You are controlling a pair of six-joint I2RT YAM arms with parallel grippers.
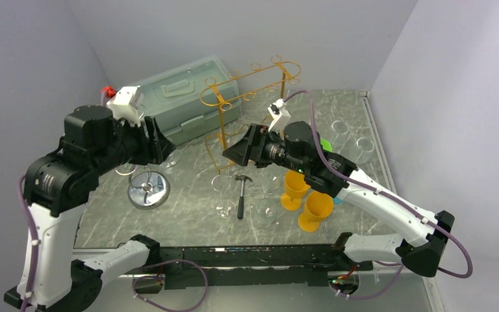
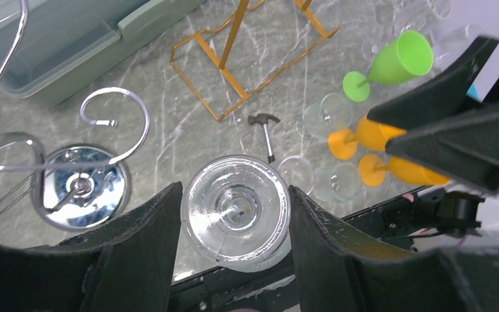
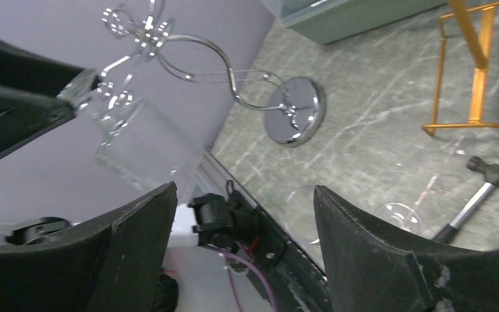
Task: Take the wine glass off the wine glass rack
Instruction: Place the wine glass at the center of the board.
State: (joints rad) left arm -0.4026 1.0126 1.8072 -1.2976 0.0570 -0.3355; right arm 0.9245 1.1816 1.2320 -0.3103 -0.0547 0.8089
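Observation:
A clear wine glass (image 2: 237,211) sits between the fingers of my left gripper (image 2: 234,195), which is shut on it, foot end toward the wrist camera. In the right wrist view the glass (image 3: 140,146) hangs tilted below the left fingers (image 3: 26,114), close to the upper loops of the silver wine glass rack (image 3: 188,58). That rack's chrome base (image 1: 148,188) stands on the table below my left gripper (image 1: 162,148). Its hooks (image 2: 114,120) lie left of the glass, apart from it. My right gripper (image 1: 232,155) hovers mid-table, open and empty (image 3: 243,192).
A grey-green lidded box (image 1: 188,97) stands at the back left, with a gold wire rack (image 1: 250,97) beside it. A small hammer (image 1: 242,192), several clear glasses (image 1: 266,211), two orange goblets (image 1: 305,198) and a green goblet (image 2: 396,62) lie around the table's middle and right.

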